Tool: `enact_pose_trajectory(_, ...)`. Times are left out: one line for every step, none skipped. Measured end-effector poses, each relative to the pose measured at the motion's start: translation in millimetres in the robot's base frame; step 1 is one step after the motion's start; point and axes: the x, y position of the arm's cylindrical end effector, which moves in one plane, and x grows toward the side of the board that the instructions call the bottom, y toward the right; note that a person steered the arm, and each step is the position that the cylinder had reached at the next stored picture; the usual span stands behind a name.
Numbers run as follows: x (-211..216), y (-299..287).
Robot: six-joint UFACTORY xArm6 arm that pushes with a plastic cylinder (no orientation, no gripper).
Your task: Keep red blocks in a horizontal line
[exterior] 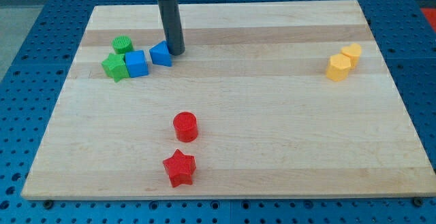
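A red cylinder [185, 126] stands on the wooden board [272, 115] below the middle, left of centre. A red star [180, 168] lies just below it, near the view's bottom edge of the board. The two red blocks sit one above the other, a little apart. My tip [176, 51] is far above them at the view's top left, touching the right side of a blue triangular block [161, 54].
A blue cube [136, 64], a green star [115, 67] and a green cylinder [122, 45] cluster left of the blue triangular block. Two yellow blocks [338, 67] [352, 53] sit together at the view's right.
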Motion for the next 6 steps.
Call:
enact_pose_trajectory(2.3,-12.5)
enact_pose_trajectory(2.3,-19.2)
enact_pose_trajectory(2.3,-19.2)
enact_pose_trajectory(2.3,-21.1)
enact_pose_trajectory(2.3,-22.0)
enact_pose_trajectory(2.3,-22.0)
